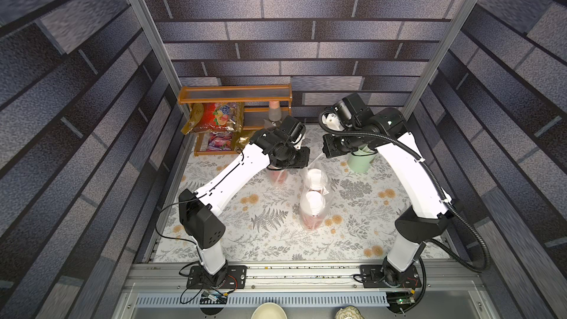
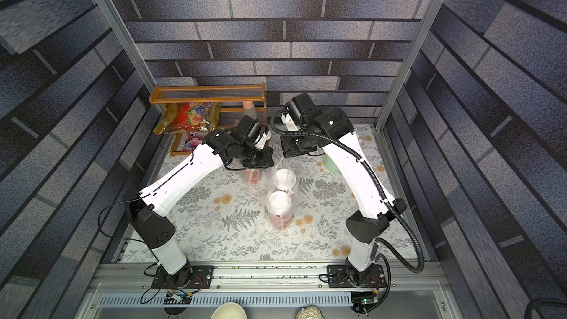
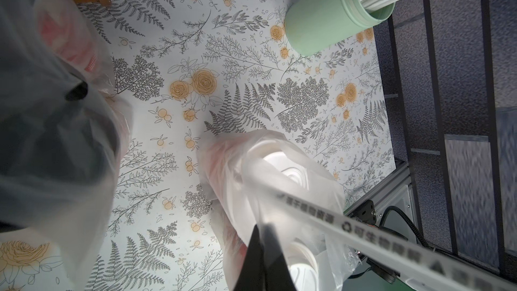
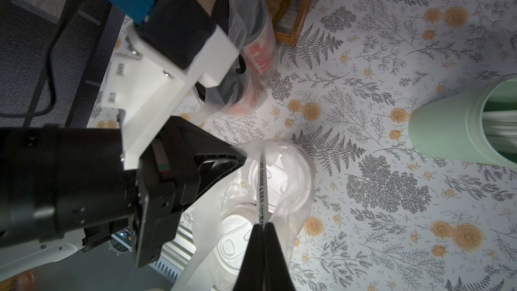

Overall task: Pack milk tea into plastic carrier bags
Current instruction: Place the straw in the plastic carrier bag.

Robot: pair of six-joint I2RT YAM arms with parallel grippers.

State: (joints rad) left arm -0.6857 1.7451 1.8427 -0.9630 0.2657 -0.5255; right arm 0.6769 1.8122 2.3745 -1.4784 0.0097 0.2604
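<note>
Two milk tea cups with white lids (image 1: 316, 177) (image 1: 313, 201) stand in a clear plastic carrier bag (image 1: 310, 220) (image 2: 280, 219) at the middle of the table. In the left wrist view my left gripper (image 3: 263, 228) is shut on the thin film of this bag's (image 3: 221, 163) top edge. My right gripper (image 4: 263, 225) is shut on a white printed wrapped straw (image 4: 262, 186) that reaches over the lids toward the left gripper's tip (image 4: 242, 158). A second carrier bag (image 4: 257, 51) (image 1: 277, 177) with black-lidded red cups stands under the left wrist.
A pale green cup of white straws (image 1: 360, 162) (image 3: 321, 18) stands right of the bags, below the right wrist. A wooden rack (image 1: 236, 93) with colourful snack packets (image 1: 214, 118) fills the back left corner. Both arms lean in over the floral table cover (image 1: 264, 240).
</note>
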